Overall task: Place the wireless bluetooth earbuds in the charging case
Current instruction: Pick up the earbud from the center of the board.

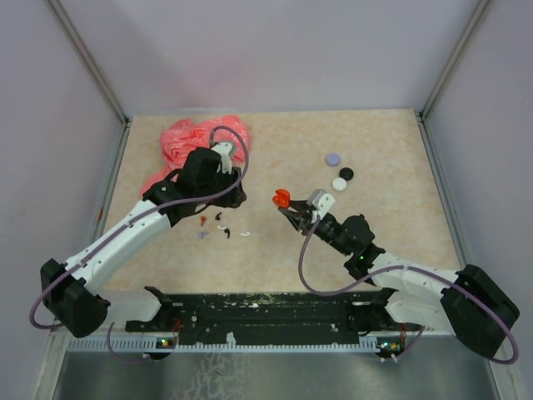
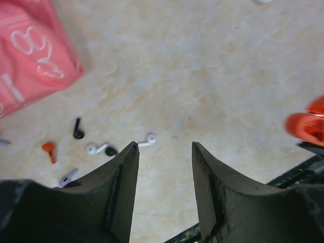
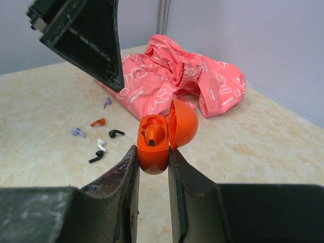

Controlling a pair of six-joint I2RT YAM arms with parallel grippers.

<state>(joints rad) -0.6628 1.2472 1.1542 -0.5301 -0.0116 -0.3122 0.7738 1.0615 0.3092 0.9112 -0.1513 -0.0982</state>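
Charging case [image 3: 152, 159], orange, pinched in right gripper [image 3: 152, 152], fingers narrow on its body. It is held off the table [image 1: 375, 142] with the lid flipped open and the seated bud [image 3: 154, 134], orange, in one slot. Case sits right of pink cloth [image 1: 187, 142], apart from it.

Left gripper [image 2: 163, 147] is part open with nothing between its fingers, above the table at the cloth's near-right edge.

Loose on the table, near side of the cloth and not touching it:
- black bud [image 2: 77, 129]
- orange bud [image 2: 49, 149]
- white bud [image 2: 93, 148], with second black bud [image 2: 110, 151] just beside it
- second white bud [image 2: 147, 140]
- purple bud [image 2: 67, 177], farthest from the cloth

Purple disc [image 1: 333, 157], black disc [image 1: 346, 173] and white disc [image 1: 339, 184] are clustered well right of the cloth, beyond the case.
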